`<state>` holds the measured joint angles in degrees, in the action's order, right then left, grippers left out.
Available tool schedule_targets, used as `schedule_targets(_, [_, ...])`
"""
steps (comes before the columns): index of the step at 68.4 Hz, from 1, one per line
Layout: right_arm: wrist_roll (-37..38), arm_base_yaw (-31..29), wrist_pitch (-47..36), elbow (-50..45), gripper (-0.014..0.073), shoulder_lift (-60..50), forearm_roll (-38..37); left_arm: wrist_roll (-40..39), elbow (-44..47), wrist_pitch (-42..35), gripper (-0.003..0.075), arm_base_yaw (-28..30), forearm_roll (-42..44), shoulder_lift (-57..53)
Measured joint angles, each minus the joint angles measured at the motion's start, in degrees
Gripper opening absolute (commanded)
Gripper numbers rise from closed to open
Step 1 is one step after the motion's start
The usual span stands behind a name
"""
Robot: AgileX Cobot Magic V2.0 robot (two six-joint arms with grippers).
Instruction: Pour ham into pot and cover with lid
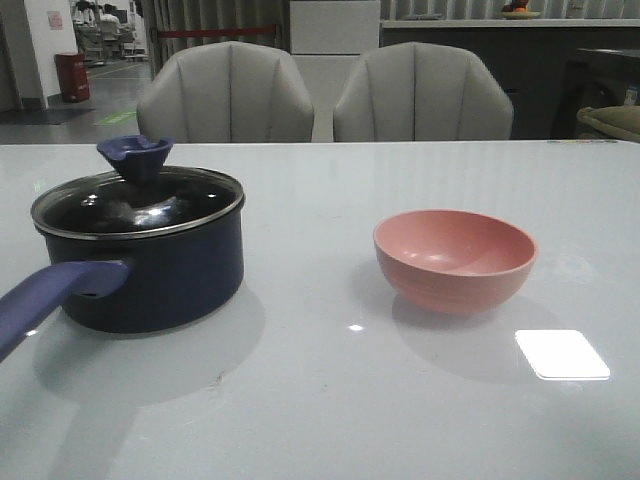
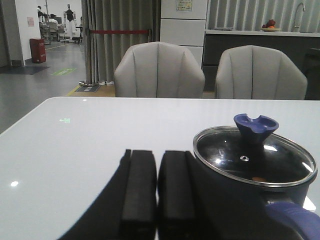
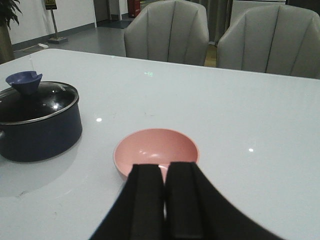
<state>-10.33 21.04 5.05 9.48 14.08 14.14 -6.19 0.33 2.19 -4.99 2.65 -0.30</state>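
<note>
The dark navy pot (image 1: 170, 275) stands on the left of the table, its blue-purple handle (image 1: 50, 295) pointing toward me. The glass lid (image 1: 140, 205) with the blue knob (image 1: 135, 155) rests on the pot. Through the lid (image 2: 255, 157) a small orange piece, the ham (image 2: 257, 178), shows inside. The pink bowl (image 1: 455, 258) on the right is empty. My left gripper (image 2: 158, 152) is shut with nothing in it, held back from the pot (image 2: 235, 200), well above the table. My right gripper (image 3: 165, 165) is shut with nothing in it, held well back from the bowl (image 3: 156, 150), high above the table. Neither gripper appears in the front view.
The white table (image 1: 320, 400) spreads around both vessels. Two grey chairs (image 1: 225, 95) (image 1: 420, 95) stand behind its far edge. A bright light reflection (image 1: 562, 354) lies near the bowl.
</note>
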Motion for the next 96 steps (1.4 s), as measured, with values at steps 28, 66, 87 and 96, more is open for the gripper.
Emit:
schedule_targets(28, [0.0, 0.0, 0.0, 0.0, 0.0167, 0.0, 0.0, 0.0, 0.0, 0.0, 0.0112, 0.0, 0.0, 0.0])
schedule_targets(66, [0.3, -3.2, -0.7, -1.2, 0.0167, -1.4, -4.8, -0.3, 0.0, -0.1, 0.0112, 0.0, 0.0, 0.0])
schedule_targets(87, [14.2, -12.4, -1.4, -9.9, 0.0167, -14.2, -14.1, -0.3, 0.0, -0.1, 0.0112, 0.0, 0.0, 0.0])
schedule_targets(96, [15.4, -12.4, -1.4, -11.0, 0.0167, -14.6, -15.0, -0.3, 0.0, -0.3, 0.0112, 0.0, 0.0, 0.0])
